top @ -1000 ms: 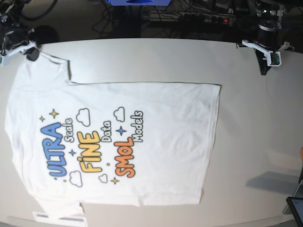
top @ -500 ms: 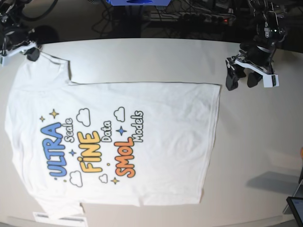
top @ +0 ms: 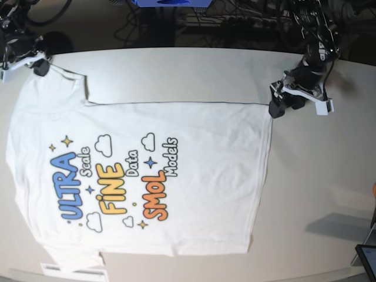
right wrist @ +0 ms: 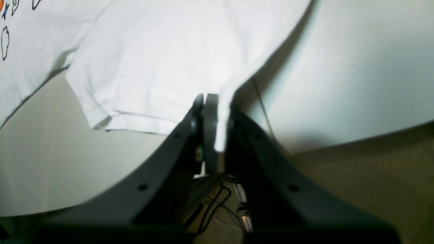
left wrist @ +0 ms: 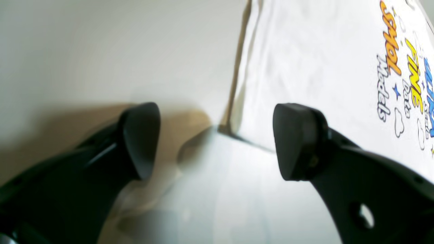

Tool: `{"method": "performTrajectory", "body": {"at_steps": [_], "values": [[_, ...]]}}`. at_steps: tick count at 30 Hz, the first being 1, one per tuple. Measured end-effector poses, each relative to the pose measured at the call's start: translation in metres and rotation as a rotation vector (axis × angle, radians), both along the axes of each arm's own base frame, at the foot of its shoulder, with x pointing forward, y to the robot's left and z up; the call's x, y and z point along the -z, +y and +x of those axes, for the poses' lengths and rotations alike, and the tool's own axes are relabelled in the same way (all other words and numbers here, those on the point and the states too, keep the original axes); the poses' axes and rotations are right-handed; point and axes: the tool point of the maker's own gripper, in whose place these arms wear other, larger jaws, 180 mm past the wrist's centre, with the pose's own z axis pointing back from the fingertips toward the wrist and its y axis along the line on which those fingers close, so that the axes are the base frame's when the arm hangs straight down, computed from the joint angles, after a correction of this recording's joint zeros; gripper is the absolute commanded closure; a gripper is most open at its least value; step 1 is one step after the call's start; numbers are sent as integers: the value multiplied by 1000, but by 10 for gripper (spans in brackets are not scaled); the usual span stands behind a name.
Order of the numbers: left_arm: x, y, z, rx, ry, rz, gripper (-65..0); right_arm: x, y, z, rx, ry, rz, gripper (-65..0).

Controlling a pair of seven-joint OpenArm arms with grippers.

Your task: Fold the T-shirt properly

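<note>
The white T-shirt (top: 176, 176) lies flat and print-up on the pale table (top: 323, 188), its hem to the right. My left gripper (top: 285, 106) hangs open just beside the hem's far corner. In the left wrist view that corner of the T-shirt (left wrist: 305, 67) lies between and just beyond the spread fingers (left wrist: 140, 139), and nothing is between them. At the far left, my right gripper (top: 40, 64) is shut on the sleeve edge. The right wrist view shows a fold of white T-shirt (right wrist: 152, 67) pinched in the right gripper (right wrist: 217, 118).
Cables and a power strip (top: 247, 23) run behind the table's far edge. A dark screen corner (top: 367, 258) sits at the near right. A white label (top: 70, 271) lies at the near left edge below the shirt.
My left arm has swung down and left from the table's far right corner to the hem's far corner, and its jaws have opened. The right arm and the shirt have not moved.
</note>
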Motion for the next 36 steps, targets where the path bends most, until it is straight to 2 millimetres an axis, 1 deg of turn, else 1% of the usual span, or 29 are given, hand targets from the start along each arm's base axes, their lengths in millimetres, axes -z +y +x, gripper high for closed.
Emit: {"method": "performTrajectory", "body": {"at_steps": [3, 5, 7, 9, 10, 13, 14, 15, 16, 19, 20, 21, 23, 25, 27, 33, 35, 36], "values": [[-2, -4, 6, 3, -10, -9, -511, 0, 0, 0, -1, 2, 1, -3], [-2, -13, 14, 23, -15, -11, -511, 0, 0, 0, -1, 2, 1, -3], [-2, -31, 23, 75, -19, -23, -511, 0, 0, 0, -1, 2, 0, -3], [0, -48, 27, 117, -22, -53, -511, 0, 0, 0, -1, 1, 1, -3], [1, -52, 29, 123, -28, -67, -509, 0, 0, 0, -1, 2, 1, -3], [7, -54, 36, 106, -39, -102, -504, 0, 0, 0, -1, 2, 1, -3], [8, -54, 39, 99, -43, -110, -484, 0, 0, 0, -1, 2, 1, -3], [9, -54, 40, 85, -47, -118, -442, 0, 0, 0, -1, 2, 1, -3], [11, -53, 40, 76, -48, -122, -386, 0, 0, 0, -1, 2, 1, -3], [19, -54, 35, 73, -20, -132, -151, 0, 0, 0, -1, 2, 0, -3], [21, -53, 33, 72, -11, -131, -96, 0, 0, 0, -1, 2, 1, -3], [22, -54, 32, 75, -5, -131, -74, 0, 0, 0, -1, 2, 1, -3], [23, -56, 32, 78, -2, -135, -77, 0, 0, 0, -1, 2, 1, -3], [22, -58, 32, 84, -2, -135, -57, 0, 0, 0, -1, 2, 0, -3], [24, -57, 29, 87, 5, -132, -2, 0, 0, 0, -1, 2, 1, -3], [24, -46, 18, 98, 23, -101, 0, -2, -6, -2, -18, 11, -22, -3], [22, -43, 12, 112, 33, -76, 0, -7, -7, -4, -37, 17, -45, -3], [21, -43, 8, 122, 42, -66, 0, -13, -7, -4, -49, 12, -64, -3]]}}
